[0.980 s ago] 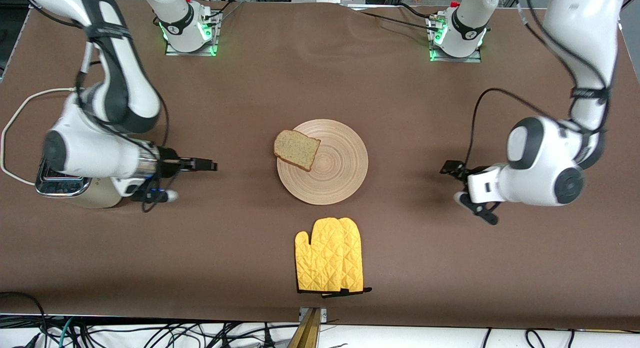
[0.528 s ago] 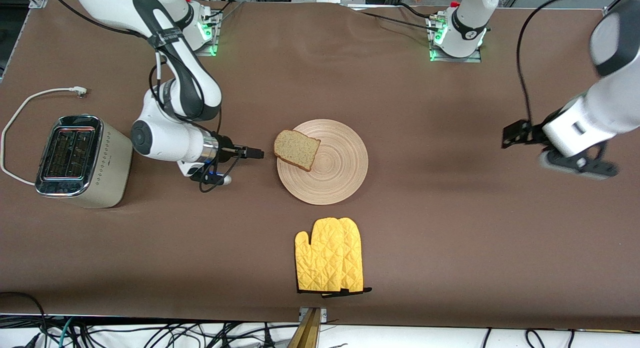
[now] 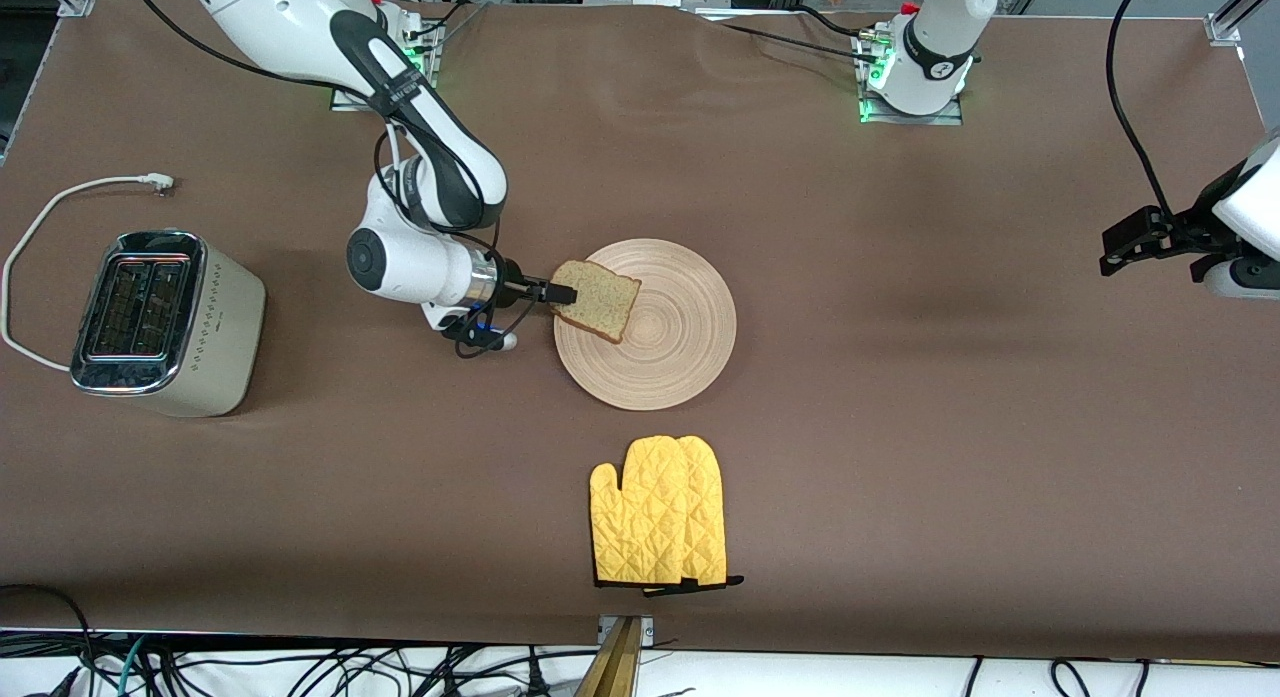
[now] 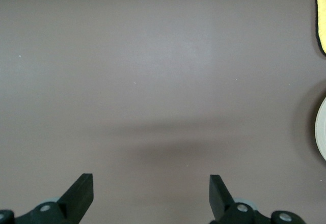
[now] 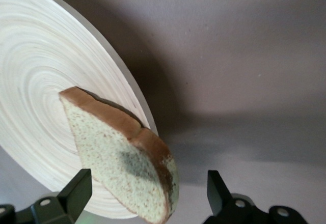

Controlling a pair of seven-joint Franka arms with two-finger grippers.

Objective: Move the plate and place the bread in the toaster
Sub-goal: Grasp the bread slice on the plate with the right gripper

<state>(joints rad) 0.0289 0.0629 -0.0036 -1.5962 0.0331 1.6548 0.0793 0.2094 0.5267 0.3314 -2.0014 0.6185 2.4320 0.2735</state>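
Bread [image 3: 594, 299] grab in hand: the right claw [image 3: 560, 294] is reaching in low from the toaster's end of the tabletop, jaws spread and holding nothing, with the slice's overhanging crust edge sitting between them in the right wrist view [image 5: 127, 170]. My read: the fingers [image 5: 76, 193] are wanting to straddle the crust squarely, then closing gently so the soft slice is not crushed or pushed across the plate [image 3: 680, 347]. The bread is lying on the plate's rim nearest this claw, partly jutting off it.

Outward from the claw, the toaster [image 3: 160, 322] is standing well apart toward the right arm's end, slots up, cord trailing. A yellow oven mitt [image 3: 660, 512] is lying nearer the front camera than the plate.

The left claw [image 3: 1130, 245] is waiting, released, over bare brown tabletop [image 3: 900, 457] at the left arm's end. Cables are hanging along the tabletop's front edge.
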